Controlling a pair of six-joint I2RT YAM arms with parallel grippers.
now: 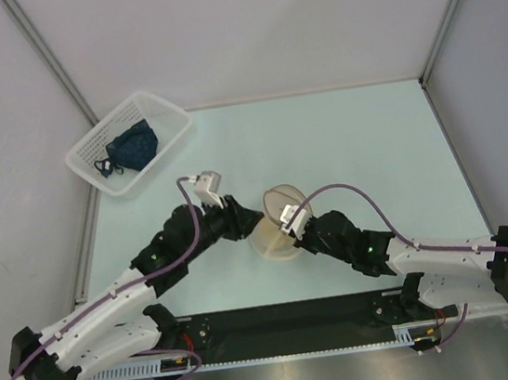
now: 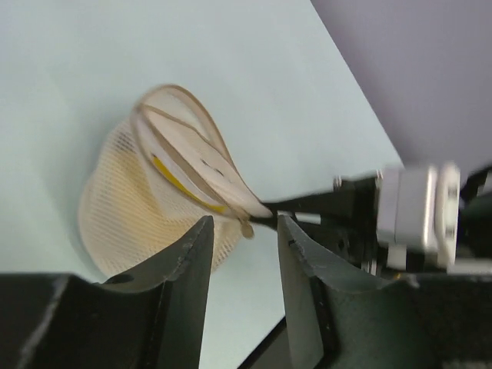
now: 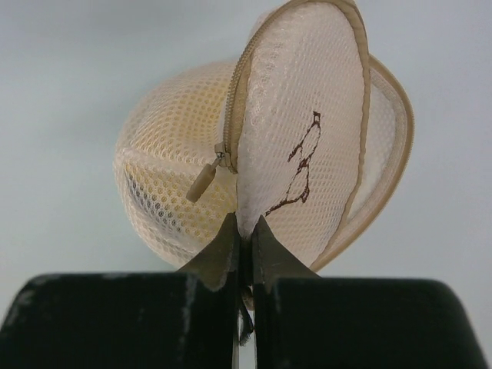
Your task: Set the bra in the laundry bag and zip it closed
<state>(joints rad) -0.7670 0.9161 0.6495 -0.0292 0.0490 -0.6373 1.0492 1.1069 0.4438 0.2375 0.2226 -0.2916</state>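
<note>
The cream mesh laundry bag (image 1: 276,232) lies mid-table between both arms, its round lid (image 3: 307,146) with the dark bra drawing partly unzipped and standing open. A strip of the yellow bra (image 2: 173,178) shows inside the bag through the gap. My right gripper (image 3: 246,231) is shut on the lid's mesh near the zip. The zip pull (image 3: 201,183) hangs free just left of it. My left gripper (image 2: 244,231) is open, its jaws still short of the zip pull (image 2: 247,227) at the bag's rim, not touching it. In the top view the left gripper (image 1: 245,217) is at the bag's left, the right gripper (image 1: 294,229) at its right.
A white slatted basket (image 1: 91,160) with a dark blue garment (image 1: 132,146) sits at the far left corner. Grey walls enclose the table on the left, back and right. The arm bases and a black rail (image 1: 281,322) run along the near edge.
</note>
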